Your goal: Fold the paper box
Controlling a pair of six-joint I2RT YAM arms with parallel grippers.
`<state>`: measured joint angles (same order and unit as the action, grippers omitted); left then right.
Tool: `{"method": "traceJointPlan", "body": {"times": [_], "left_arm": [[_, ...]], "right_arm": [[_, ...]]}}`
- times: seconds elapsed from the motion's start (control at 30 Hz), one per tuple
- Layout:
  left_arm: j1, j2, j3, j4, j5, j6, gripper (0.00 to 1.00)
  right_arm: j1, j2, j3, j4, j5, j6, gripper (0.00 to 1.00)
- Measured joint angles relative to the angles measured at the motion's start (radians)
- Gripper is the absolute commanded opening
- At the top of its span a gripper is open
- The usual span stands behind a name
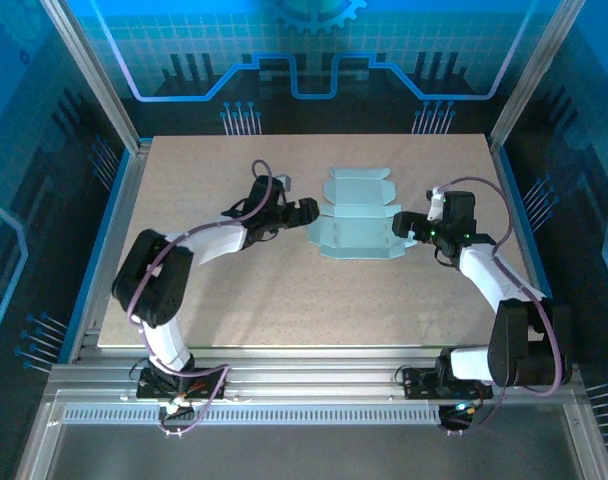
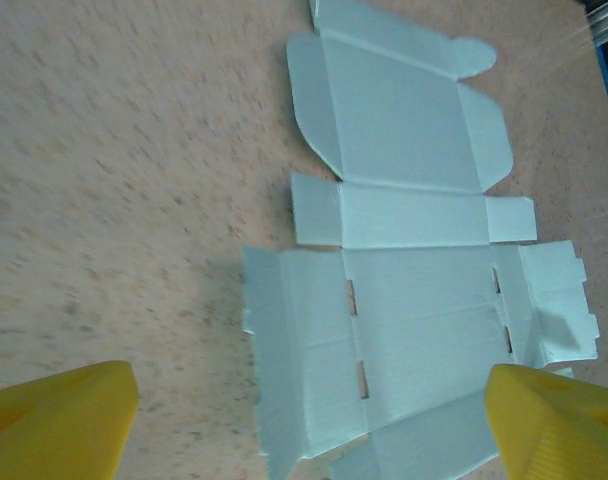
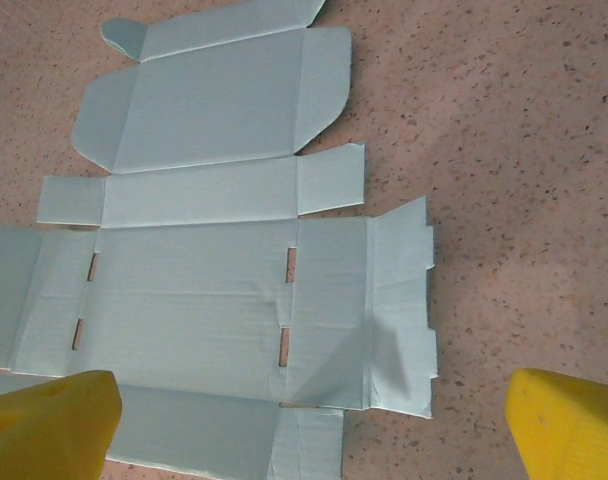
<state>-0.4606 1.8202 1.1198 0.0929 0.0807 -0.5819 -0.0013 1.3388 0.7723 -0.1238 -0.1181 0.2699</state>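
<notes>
The paper box (image 1: 356, 215) is a pale mint die-cut blank lying unfolded on the table, lid panel at the far end. My left gripper (image 1: 309, 210) is at its left edge, open. In the left wrist view the blank (image 2: 414, 300) spreads ahead, its near side flap slightly lifted between the yellow fingertips (image 2: 64, 420); the left gripper (image 2: 309, 425) holds nothing. My right gripper (image 1: 402, 226) is at the blank's right edge, also open. In the right wrist view the blank (image 3: 204, 290) has its notched side flap between the yellow fingertips (image 3: 569, 425), and the right gripper (image 3: 309, 425) is not gripping anything.
The speckled beige table (image 1: 284, 300) has bare room in front of the blank and to both sides. Metal frame posts and blue-lit walls (image 1: 84, 110) enclose it. An aluminium rail (image 1: 304, 385) runs along the near edge by the arm bases.
</notes>
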Motion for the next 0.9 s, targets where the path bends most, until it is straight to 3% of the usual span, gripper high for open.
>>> {"method": "traceJointPlan", "body": {"times": [0.2, 0.3, 0.47, 0.63, 0.8, 0.9], "left_arm": [[-0.026, 0.093, 0.055, -0.04, 0.006, -0.058, 0.7], [-0.026, 0.127, 0.087, -0.043, 0.015, -0.087, 0.57], [-0.027, 0.181, 0.116, -0.04, 0.035, -0.13, 0.47], [-0.028, 0.23, 0.142, -0.036, 0.05, -0.164, 0.19], [-0.029, 0.235, 0.142, -0.028, 0.057, -0.184, 0.0], [-0.029, 0.229, 0.119, 0.01, 0.05, -0.191, 0.0]], "right_arm": [[-0.007, 0.0, -0.01, 0.0, -0.018, 0.0, 1.0], [-0.011, 0.0, -0.018, 0.001, -0.023, 0.0, 1.0], [-0.017, -0.006, -0.021, 0.001, -0.026, 0.0, 1.0], [-0.023, -0.034, -0.021, 0.0, -0.035, 0.0, 1.0], [-0.027, -0.061, -0.021, 0.0, -0.048, 0.012, 1.0], [-0.028, -0.074, -0.027, 0.0, -0.07, 0.039, 1.0]]}}
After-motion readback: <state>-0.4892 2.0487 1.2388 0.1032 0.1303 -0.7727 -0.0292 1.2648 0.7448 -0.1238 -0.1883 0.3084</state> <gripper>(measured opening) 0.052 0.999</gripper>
